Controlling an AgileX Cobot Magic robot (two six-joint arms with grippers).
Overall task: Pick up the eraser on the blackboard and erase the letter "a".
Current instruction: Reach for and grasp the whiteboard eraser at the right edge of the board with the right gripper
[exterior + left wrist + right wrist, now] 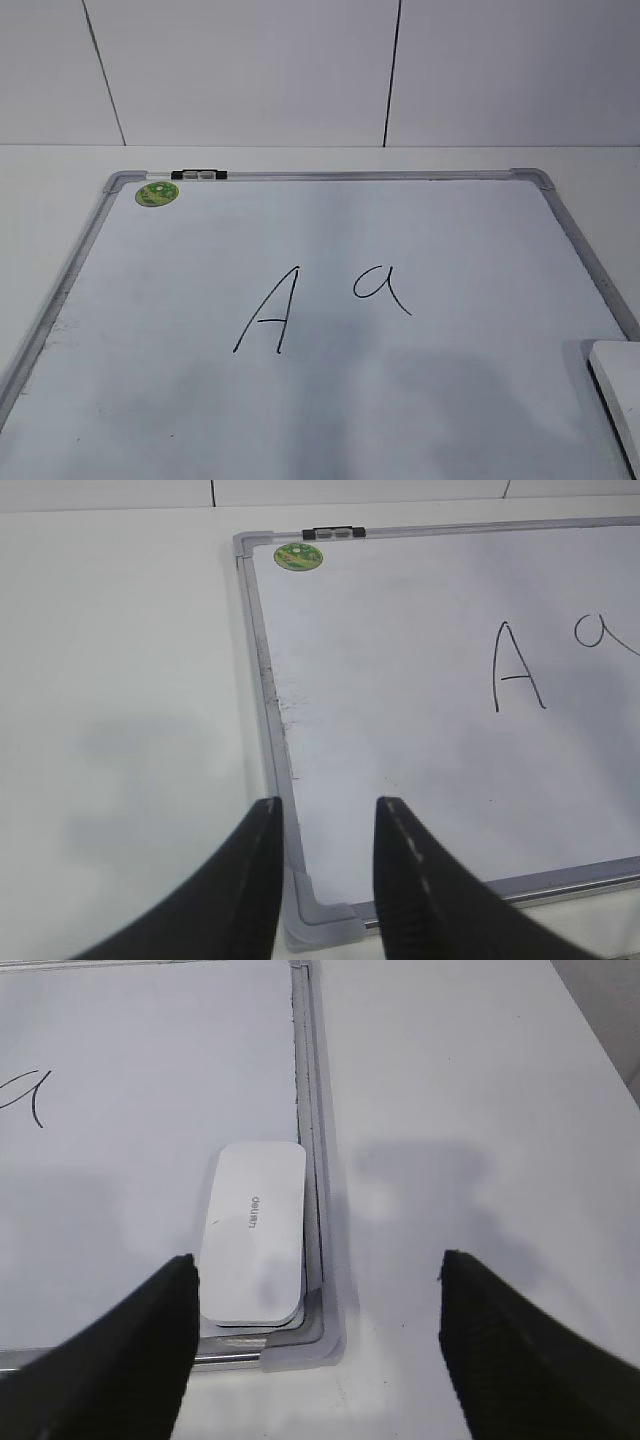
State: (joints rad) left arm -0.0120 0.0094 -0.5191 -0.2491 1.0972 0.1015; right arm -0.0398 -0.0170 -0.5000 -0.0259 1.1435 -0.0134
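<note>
The blackboard [330, 400] is a white board with a silver-grey frame, lying flat on the table. The lowercase letter "a" [380, 287] is written right of a capital "A" [268, 312]. The eraser [252, 1230], a flat white block with grey lettering, lies in the board's near right corner; its edge shows in the exterior view [618, 385]. My right gripper [316, 1265] is open and empty, hovering over that corner, its left finger beside the eraser. My left gripper [325, 810] is open and empty over the board's near left corner [325, 920]. Neither gripper shows in the exterior view.
A small green round magnet [157, 193] sits in the board's far left corner beside a black and white clip [198, 175] on the frame. The white table [480, 1110] lies around the board, with a panelled wall [250, 70] behind.
</note>
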